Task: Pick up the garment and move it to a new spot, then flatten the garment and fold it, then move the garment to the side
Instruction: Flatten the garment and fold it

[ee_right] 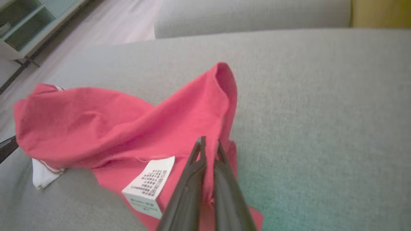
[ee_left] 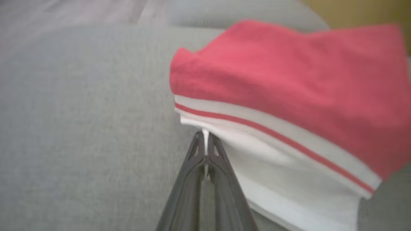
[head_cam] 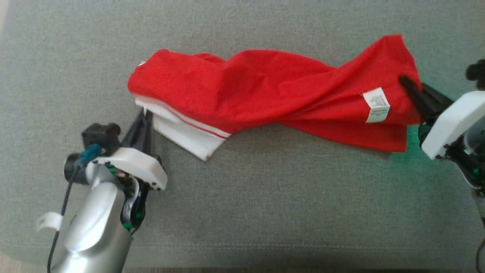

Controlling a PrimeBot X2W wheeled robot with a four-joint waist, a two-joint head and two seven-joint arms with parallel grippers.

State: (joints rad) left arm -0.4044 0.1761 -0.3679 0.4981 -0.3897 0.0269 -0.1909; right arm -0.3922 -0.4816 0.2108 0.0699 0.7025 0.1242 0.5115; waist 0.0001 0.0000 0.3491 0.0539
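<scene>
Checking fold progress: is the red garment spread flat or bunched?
Bunched, not flat: the red garment lies twisted in a long rumpled band on the grey cushion, its care label showing.

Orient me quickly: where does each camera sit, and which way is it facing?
Head: above, looking down on the garment on the grey cushion; left claw and right claw show.
Left wrist: on left arm, along its claw toward the white hem.
Right wrist: on right arm, along its claw toward the label.
Shared: head and right wrist both show that label.
</scene>
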